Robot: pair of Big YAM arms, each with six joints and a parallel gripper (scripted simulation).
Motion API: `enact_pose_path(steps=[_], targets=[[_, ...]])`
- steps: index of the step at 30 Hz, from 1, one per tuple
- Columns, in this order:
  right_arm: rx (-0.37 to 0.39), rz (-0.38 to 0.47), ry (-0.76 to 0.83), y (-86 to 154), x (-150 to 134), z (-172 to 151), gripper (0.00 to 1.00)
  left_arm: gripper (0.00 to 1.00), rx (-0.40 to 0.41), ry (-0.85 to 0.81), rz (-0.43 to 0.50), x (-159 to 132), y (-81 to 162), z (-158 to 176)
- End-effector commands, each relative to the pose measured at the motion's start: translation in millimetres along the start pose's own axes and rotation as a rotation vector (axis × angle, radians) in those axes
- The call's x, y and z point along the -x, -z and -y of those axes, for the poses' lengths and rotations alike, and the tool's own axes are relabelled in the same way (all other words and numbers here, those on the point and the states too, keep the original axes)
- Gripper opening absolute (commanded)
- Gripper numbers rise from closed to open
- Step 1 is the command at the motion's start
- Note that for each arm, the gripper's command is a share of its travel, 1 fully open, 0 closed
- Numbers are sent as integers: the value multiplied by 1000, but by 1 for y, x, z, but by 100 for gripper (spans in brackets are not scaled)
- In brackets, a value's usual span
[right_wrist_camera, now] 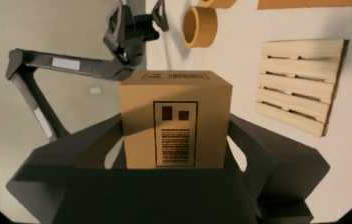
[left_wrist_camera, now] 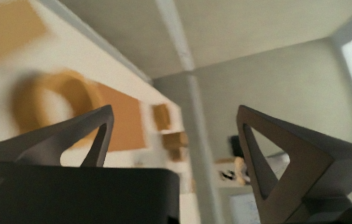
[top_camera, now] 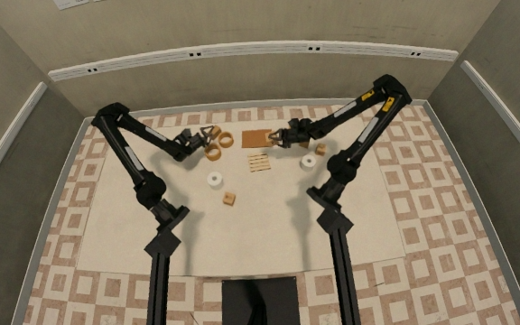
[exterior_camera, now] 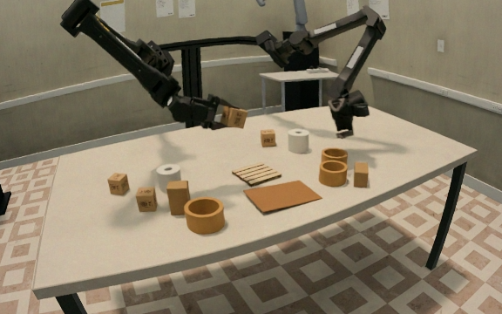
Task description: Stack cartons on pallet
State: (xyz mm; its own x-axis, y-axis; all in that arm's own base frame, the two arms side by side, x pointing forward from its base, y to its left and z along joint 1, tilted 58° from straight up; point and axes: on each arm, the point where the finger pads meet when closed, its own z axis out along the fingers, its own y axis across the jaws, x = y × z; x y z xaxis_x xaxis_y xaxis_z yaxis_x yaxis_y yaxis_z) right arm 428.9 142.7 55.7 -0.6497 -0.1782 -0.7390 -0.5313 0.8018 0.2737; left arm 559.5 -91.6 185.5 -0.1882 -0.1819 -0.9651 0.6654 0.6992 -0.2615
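My right gripper (top_camera: pixel 273 136) (right_wrist_camera: pixel 175 112) is shut on a carton (exterior_camera: pixel 234 118) (right_wrist_camera: pixel 187 150), held well above the table; a printed label faces the right wrist camera, and no number reads clearly. My left gripper (exterior_camera: pixel 344 134) (left_wrist_camera: pixel 175 111) is open and empty, above the table beside the rings. One carton (top_camera: pixel 228 199) (exterior_camera: pixel 267 138) stands near a white roll. Another carton (top_camera: pixel 320 149) (exterior_camera: pixel 118 184) and a third carton (exterior_camera: pixel 146 200) stand near the other roll; their undersides are hidden. The slatted pallet (top_camera: pixel 259 162) (exterior_camera: pixel 256 174) (right_wrist_camera: pixel 307 48) bears nothing.
White rolls (top_camera: pixel 215 180) (top_camera: pixel 308 162) stand either side of the pallet. An orange mat (top_camera: pixel 251 139) (exterior_camera: pixel 282 196) lies close behind it. Two rings (top_camera: pixel 212 158) (exterior_camera: pixel 333 179) and a box (exterior_camera: pixel 361 174) stand by the left arm; a tall box (exterior_camera: pixel 178 197) and ring (exterior_camera: pixel 204 224) by the right.
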Motion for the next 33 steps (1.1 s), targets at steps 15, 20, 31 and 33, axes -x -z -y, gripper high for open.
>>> enact_pose_path(steps=[15,20,31,33], targets=[[-6,-18,21,49,28,110,50,100,663,-653,-19,244,214,-75],[-4,-13,8,61,37,133,50,100,870,-787,-74,298,290,-54],[-26,-12,63,47,42,131,50,100,1033,-857,-133,331,346,-24],[-85,-20,106,39,40,135,50,100,1041,-843,-125,332,348,-23]])
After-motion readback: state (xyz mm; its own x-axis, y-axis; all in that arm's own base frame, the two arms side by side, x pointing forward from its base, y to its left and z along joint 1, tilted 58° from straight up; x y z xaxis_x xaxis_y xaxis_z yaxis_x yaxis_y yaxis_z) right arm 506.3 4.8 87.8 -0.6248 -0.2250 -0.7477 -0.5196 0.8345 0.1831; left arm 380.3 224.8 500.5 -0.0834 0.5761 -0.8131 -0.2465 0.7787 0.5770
